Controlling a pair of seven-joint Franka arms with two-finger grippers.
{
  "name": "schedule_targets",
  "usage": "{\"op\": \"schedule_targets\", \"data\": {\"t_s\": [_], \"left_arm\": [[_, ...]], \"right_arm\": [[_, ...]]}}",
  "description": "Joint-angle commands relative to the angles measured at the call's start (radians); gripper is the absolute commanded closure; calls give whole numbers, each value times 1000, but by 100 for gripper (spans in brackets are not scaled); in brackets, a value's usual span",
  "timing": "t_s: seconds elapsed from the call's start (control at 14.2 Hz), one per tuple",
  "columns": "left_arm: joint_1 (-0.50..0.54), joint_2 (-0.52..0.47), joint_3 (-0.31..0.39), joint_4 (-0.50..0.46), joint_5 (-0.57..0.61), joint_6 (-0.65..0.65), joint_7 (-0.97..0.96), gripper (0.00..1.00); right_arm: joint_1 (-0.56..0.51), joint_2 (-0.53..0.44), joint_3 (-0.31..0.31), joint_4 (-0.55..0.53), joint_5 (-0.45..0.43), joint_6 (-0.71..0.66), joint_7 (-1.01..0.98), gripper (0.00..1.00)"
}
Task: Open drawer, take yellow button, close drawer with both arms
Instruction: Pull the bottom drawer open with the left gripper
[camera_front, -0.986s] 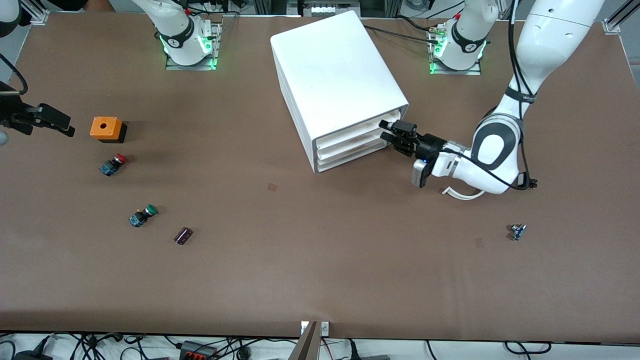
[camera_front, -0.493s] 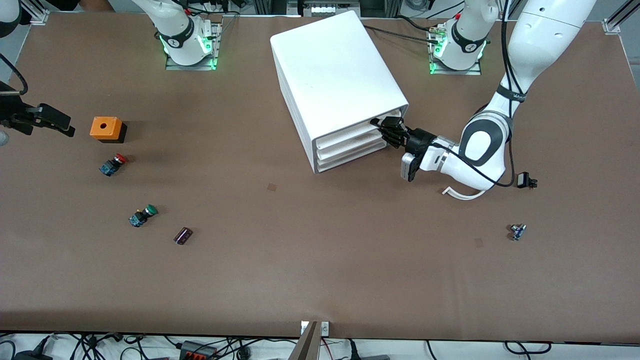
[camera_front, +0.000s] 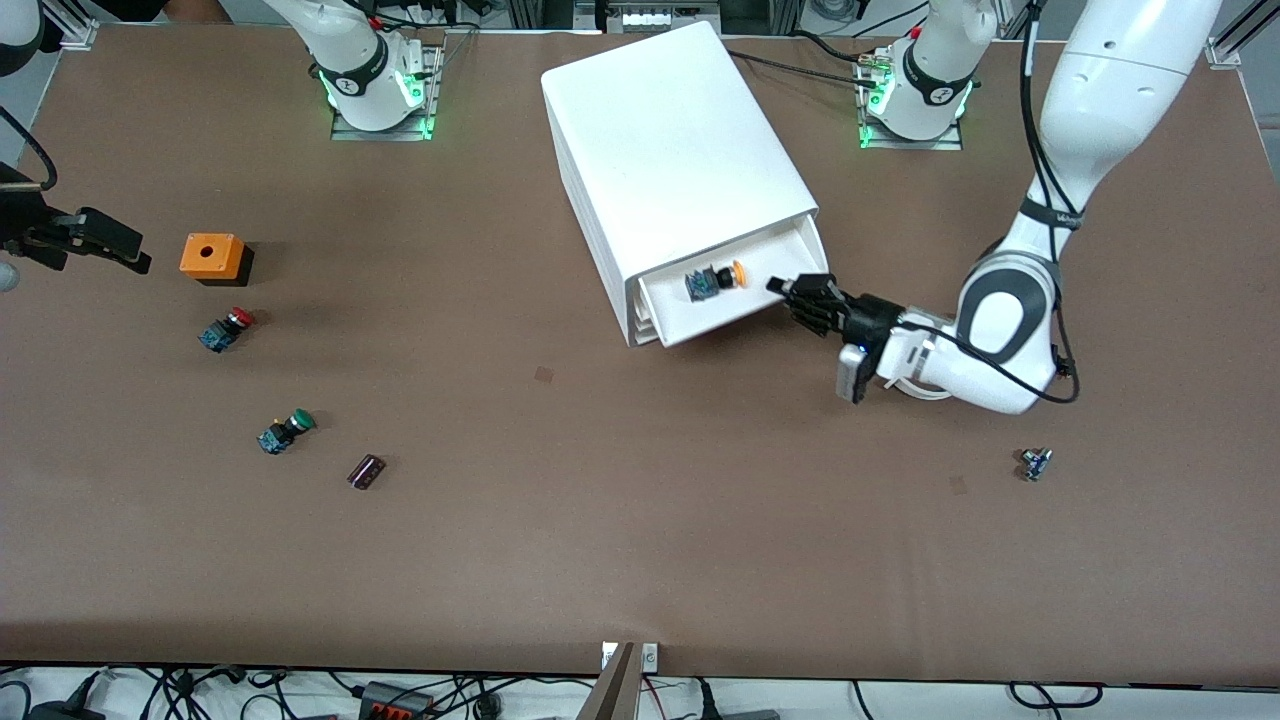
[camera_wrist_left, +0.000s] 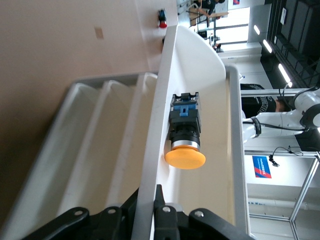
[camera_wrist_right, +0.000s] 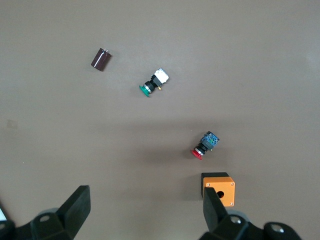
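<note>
Brown table (camera_front: 600, 520): left gripper (camera_front: 790, 292) low, horizontal, clamped on drawer (camera_front: 730, 300) lip; right gripper (camera_wrist_right: 145, 210) hovers w/ fingers apart.

The brown table (camera_front: 640, 540) carries a large white box-shaped cabinet (camera_front: 660, 140), an orange square box (camera_front: 212, 256), a red-capped button (camera_front: 226, 329), a green-capped button (camera_front: 285, 431), a dark cylindrical part (camera_front: 366, 471) and a small blue component (camera_front: 1035, 463).

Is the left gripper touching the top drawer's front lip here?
Touching. In the left wrist view the left gripper has its fingers closed on either side of the drawer lip, pinching it with no gap.
</note>
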Motion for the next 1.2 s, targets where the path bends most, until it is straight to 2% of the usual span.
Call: {"op": "schedule_targets", "data": {"t_s": [0.0,0.07,0.14,0.21,0.42,0.63,0.92,1.13], "left_arm": [[-9,86,38,159,107,41,9,94],[-9,87,38,184,136,41,8,90],[-9,86,38,190,139,41,6,78],[-9,87,38,189,138,41,8,2],[2,77,38,186,141,28,-12,0],[15,6,41,219,200,-28,-202,0],[17,-66,40,330,493,-66,-376,0],[15,-84,40,434,678,-71,-414,0]], "right_arm": [[1,0,9,-12,16,20,-21,0],[12,9,10,-11,18,25,-19,0],[27,14,10,-6,18,34,-9,0],[44,23,10,-3,16,42,-6,0],[92,63,10,24,42,43,-1,0],[136,112,10,72,84,42,-1,0],[237,181,10,139,82,43,153,0],[334,233,10,202,82,43,378,0]]}}
